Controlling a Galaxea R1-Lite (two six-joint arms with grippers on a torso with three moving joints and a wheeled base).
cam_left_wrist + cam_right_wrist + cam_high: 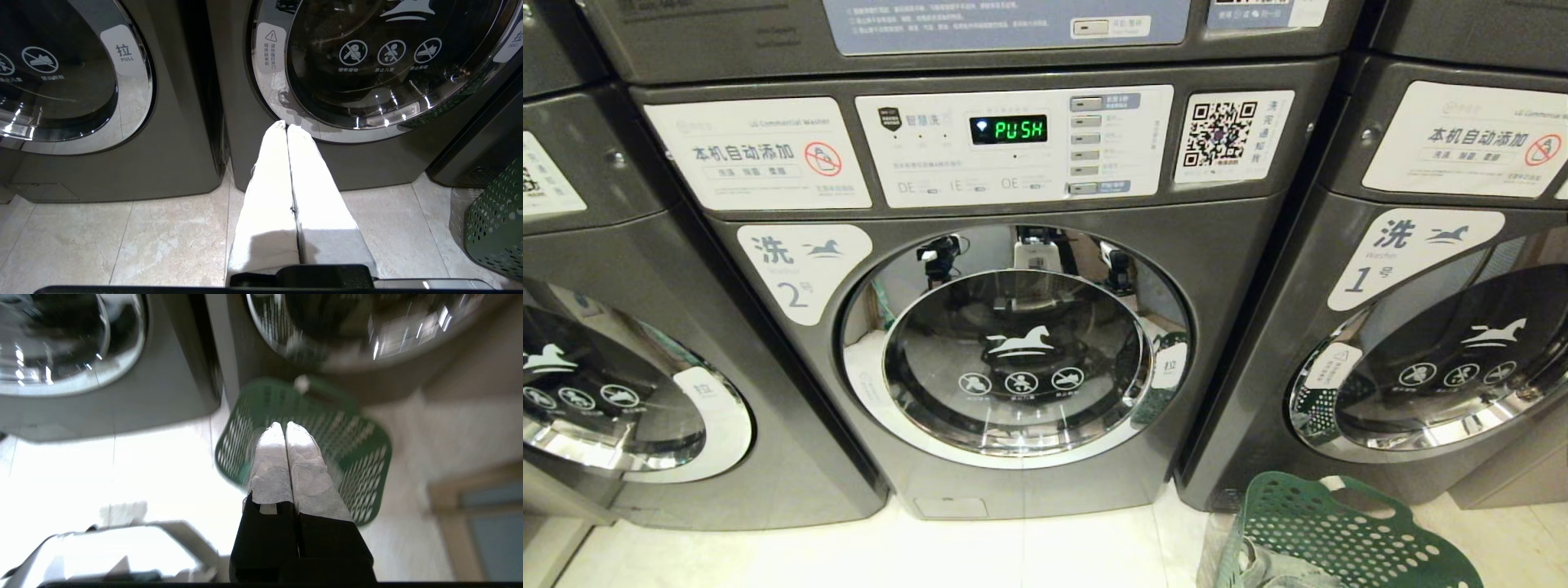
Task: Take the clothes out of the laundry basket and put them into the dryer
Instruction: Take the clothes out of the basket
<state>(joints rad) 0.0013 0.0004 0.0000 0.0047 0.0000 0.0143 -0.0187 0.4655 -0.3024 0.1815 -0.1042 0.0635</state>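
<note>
The middle machine [1013, 327] is faced squarely and closely by the head view, tilted slightly down; the green basket [1331, 539] is cut off at five o'clock. From low over the floor, the same machine's door [388, 61] is seen at one o'clock in the left wrist view. The basket [327, 428] is met at twelve o'clock, near, in the right wrist view.

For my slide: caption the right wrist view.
Shut right tool hangs over the green laundry basket beside closed machines.
</note>
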